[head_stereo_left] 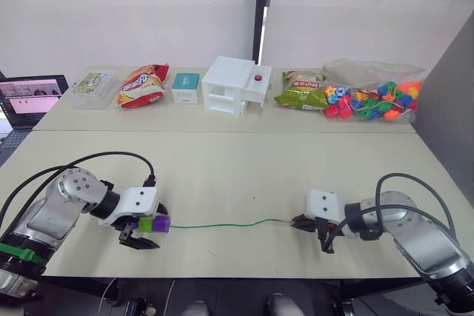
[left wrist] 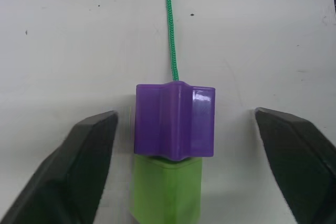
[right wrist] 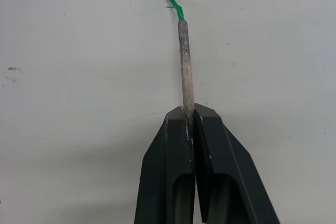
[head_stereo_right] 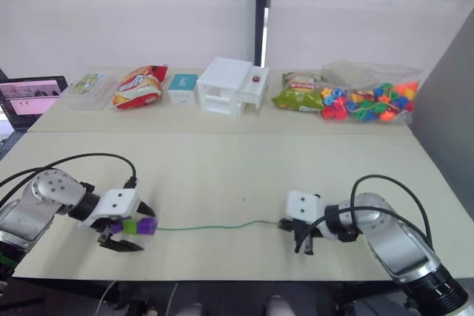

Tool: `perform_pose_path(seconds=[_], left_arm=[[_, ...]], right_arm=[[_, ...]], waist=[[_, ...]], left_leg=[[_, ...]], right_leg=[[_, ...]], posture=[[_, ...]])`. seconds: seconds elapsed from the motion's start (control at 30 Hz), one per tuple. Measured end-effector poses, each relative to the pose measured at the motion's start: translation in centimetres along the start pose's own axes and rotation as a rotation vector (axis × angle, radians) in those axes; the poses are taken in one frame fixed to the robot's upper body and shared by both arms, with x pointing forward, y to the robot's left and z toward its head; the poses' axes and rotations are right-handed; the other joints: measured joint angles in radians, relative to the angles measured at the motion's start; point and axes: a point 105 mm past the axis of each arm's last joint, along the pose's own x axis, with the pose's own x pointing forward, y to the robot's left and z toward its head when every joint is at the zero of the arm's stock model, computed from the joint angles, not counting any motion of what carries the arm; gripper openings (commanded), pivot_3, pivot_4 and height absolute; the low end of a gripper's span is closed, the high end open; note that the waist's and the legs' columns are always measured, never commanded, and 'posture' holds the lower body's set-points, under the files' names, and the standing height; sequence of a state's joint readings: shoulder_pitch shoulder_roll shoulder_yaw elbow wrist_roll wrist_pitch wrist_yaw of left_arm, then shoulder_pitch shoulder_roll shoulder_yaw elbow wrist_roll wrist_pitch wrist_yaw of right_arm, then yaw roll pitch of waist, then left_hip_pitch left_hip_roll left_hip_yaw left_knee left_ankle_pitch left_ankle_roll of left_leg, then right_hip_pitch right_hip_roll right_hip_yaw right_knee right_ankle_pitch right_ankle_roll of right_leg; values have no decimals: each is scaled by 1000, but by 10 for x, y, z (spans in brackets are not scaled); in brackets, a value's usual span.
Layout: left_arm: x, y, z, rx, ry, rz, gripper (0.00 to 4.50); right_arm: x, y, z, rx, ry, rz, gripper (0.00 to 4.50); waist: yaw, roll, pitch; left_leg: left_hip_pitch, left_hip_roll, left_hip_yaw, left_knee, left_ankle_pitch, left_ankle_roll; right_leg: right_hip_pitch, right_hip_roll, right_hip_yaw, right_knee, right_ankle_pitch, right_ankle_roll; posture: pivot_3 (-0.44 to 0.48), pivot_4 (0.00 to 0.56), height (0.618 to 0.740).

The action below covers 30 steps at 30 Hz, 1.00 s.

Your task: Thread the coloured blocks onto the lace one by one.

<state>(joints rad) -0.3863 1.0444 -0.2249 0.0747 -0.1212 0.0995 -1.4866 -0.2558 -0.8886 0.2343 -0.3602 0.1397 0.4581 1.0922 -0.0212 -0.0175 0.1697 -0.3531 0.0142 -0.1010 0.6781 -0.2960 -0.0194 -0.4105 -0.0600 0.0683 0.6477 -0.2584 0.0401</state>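
Pinching the grey tip of the lace, the right gripper lies low over the table near its front edge, toward the right corner; its two black fingers are pressed together on the stiff tip, which sticks out from between them.

From there the green lace runs along the table, parallel to the front edge, to the left gripper near the front-left corner. That gripper's fingers are spread wide and touch nothing. Between them sit two blocks on the lace: a purple block with the cord entering it, and a light green block touching it on the side away from the cord.

Along the far edge of the table stands a row of other things. From the left: a laptop at the far-left corner, a clear box, a red snack bag, a small teal-and-white box, a small white drawer unit, a green snack bag, and a clear bag of beads toward the far-right corner.
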Motion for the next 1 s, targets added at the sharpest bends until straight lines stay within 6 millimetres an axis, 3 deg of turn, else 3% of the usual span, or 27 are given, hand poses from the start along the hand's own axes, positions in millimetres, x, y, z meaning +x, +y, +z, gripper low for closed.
perform_pose_path(seconds=[0.27,0.43,0.57,0.8,1.0], left_arm=[[-45,13,31,9,144,3,4462],[-55,-4,59,-31,237,-93,4462],[-46,-13,68,-66,322,-138,4462],[-13,-1,54,-26,444,-119,4462],[-7,4,44,4,493,-102,4462]], right_arm=[[10,3,5,15,-36,1,0],[15,4,6,15,-44,0,0],[17,4,8,17,-54,-9,0],[18,4,9,24,-53,-12,0],[18,5,12,19,-59,-21,0]], waist=[[-5,-2,1],[-19,-4,2],[-21,-4,2],[-21,-4,3],[-22,-4,3]], left_leg=[[-2,0,0,-1,0,0],[-7,0,0,0,0,0],[-7,-1,0,1,0,0],[-7,0,0,2,0,0],[-7,0,0,1,0,0]], right_leg=[[-3,1,0,1,0,0],[-8,0,1,3,0,0],[-10,1,1,9,0,0],[-11,1,1,9,0,0],[-11,1,1,9,0,0]], posture=[[0,150,740],[0,150,740],[0,150,740],[0,150,740],[0,150,740]])
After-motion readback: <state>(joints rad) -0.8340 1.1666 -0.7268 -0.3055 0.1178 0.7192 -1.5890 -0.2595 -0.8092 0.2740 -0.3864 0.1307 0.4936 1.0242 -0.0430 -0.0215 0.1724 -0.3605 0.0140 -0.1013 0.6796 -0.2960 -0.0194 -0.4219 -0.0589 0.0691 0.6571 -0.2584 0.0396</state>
